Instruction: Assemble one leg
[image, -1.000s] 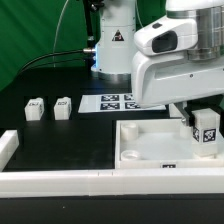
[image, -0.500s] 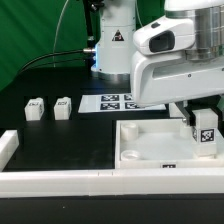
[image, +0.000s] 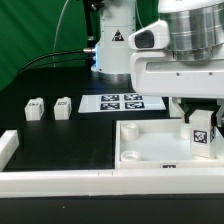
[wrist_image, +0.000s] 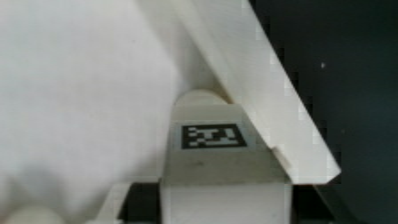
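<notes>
The black table (image: 60, 135) fills most of the exterior view, with a green curtain behind it. In the wrist view it shows as a dark strip (wrist_image: 347, 100) beyond the panel's edge.

The white Panda arm (image: 185, 60) hangs over the exterior view's right side, with its wrist pointing down.

Under it lies the large white panel (image: 150, 148). It is flat on the table with its raised rim up, and a round hole shows in its near corner on the exterior view's left. In the wrist view, the panel's floor (wrist_image: 80, 90) is a broad pale field and its rim crosses the picture as a slanted bar.

A long white rail (image: 60, 181) runs along the table's near edge, touching or just beside the panel's front wall.

The marker board (image: 122, 102) lies flat farther back, apart from the panel.

The gripper (image: 203, 125) is above the panel's near corner on the exterior view's right. Its jaws are closed on the leg (image: 203, 133), which fills the narrow gap between them.

The leg sits a little askew, with its tag facing the exterior camera. In the wrist view, the leg (wrist_image: 217, 150) stands just inside the rim. Whether its foot touches the panel cannot be told.

One spare leg (image: 36, 108) and a second spare leg (image: 63, 107) stand side by side on the table. They are near each other, well apart from the panel, on the exterior view's left.
</notes>
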